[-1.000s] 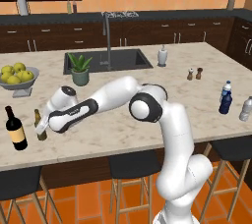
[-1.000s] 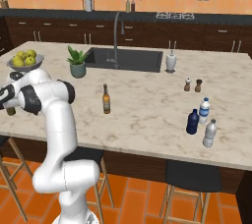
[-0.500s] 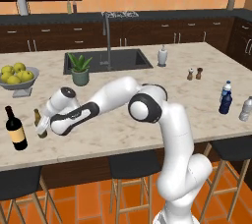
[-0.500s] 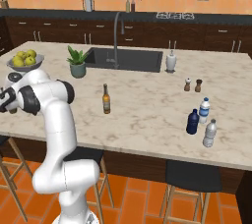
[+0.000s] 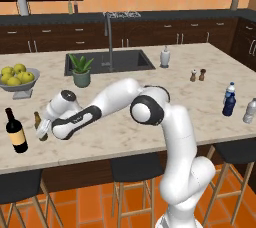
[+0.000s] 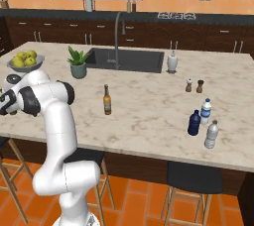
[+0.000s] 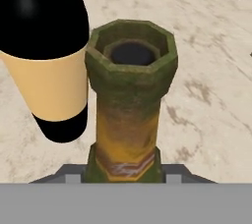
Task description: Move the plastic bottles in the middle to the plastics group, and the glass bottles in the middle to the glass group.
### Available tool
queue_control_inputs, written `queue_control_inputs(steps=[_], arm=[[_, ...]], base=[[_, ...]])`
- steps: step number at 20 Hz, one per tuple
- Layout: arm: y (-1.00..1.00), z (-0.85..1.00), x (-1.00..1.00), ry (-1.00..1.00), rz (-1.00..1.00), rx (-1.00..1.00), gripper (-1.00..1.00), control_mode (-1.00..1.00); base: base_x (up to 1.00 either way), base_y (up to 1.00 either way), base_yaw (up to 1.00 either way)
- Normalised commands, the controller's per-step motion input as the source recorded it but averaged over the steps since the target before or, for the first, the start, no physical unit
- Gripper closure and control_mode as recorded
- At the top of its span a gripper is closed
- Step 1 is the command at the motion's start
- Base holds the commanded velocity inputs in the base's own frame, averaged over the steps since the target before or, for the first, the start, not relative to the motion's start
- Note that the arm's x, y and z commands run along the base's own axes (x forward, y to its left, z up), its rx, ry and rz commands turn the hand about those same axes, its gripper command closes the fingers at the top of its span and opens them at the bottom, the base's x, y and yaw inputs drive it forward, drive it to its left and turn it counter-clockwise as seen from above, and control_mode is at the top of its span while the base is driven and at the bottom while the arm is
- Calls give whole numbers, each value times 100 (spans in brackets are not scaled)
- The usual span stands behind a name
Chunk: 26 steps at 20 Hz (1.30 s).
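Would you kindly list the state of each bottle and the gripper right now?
Green bottle: upright on the counter beside the wine bottle, gripped.
Wine bottle: upright.
Brown bottle: upright, mid-counter.
Dark blue bottle: upright by the plastics.
Gripper: shut on the green bottle.

The olive green bottle (image 7: 130, 105) with its yellow label stands upright just beside the large dark wine bottle (image 5: 16, 131) at the table's left end. The brown bottle (image 6: 106, 100) stands mid-table. The squat dark blue bottle (image 6: 194, 123) stands beside the clear water bottle (image 6: 206, 111) and the pale bottle (image 6: 212, 135).
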Motion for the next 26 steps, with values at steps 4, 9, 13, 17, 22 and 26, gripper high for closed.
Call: queue_control_inputs(steps=[4, 9, 13, 17, 22, 26], arm=[[-1, 0, 0, 0, 0, 0, -100, -100], [-5, 0, 0, 1, 0, 0, -100, -100], [-7, 0, -6, 0, 0, 0, -100, -100], [-13, 4, 0, 0, 0, 0, -100, -100], [-10, 32, 0, 0, 0, 1, -100, -100], [-14, 45, -5, 0, 0, 1, -100, -100]], base=[[0, 0, 0], [0, 0, 0], [0, 0, 0], [0, 0, 0], [0, 0, 0], [0, 0, 0]])
